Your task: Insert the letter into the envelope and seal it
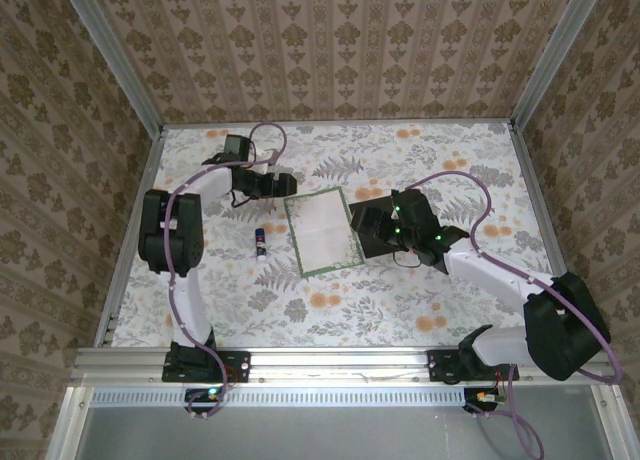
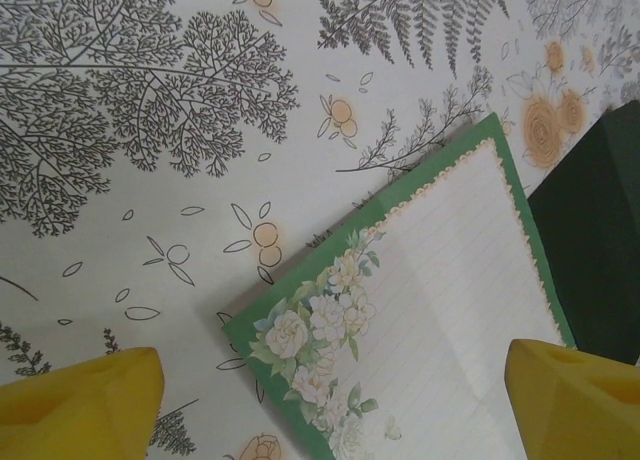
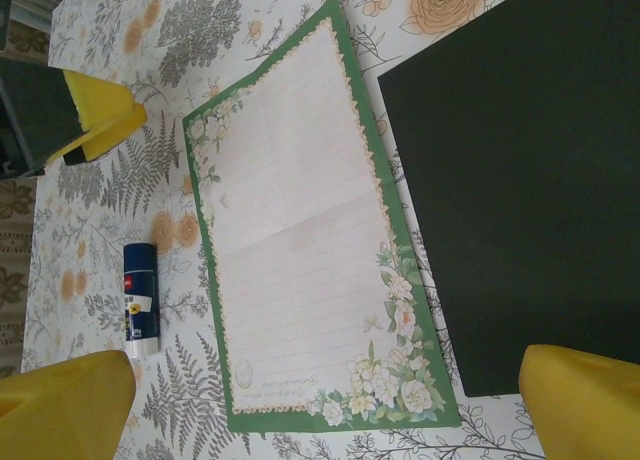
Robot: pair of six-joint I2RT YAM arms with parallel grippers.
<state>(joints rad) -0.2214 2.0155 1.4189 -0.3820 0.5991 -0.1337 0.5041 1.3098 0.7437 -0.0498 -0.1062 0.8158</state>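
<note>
White paper with a dark green border, the letter (image 1: 322, 230) lies flat and unfolded near the middle of the floral tablecloth (image 1: 420, 300), a faint crease running across its lined face and printed white flowers in two opposite corners. At 3 o'clock from it, just beside its long edge, lies the envelope (image 3: 520, 180), a plain matte black rectangle; in the right wrist view a thin strip of cloth shows between the two, so they appear not to touch. From above, the envelope is hard to tell apart from the black right gripper (image 1: 375, 225) hanging over it, so its outline there is uncertain. That gripper's yellow fingertips (image 3: 585, 400) stand wide apart at the bottom corners of its own view, gripping nothing, with one of the letter's flowered ends and the envelope's near edge between them. The left gripper (image 1: 285, 185) sits at about 11 o'clock from the letter, just off its far left corner. Its jaws are also spread wide and empty, with the yellow pads (image 2: 85, 405) framing one of the letter's flowered corners below. A small white-and-blue glue stick (image 1: 261, 242) lies on its side at 9 o'clock from the letter, near it but apart.
</note>
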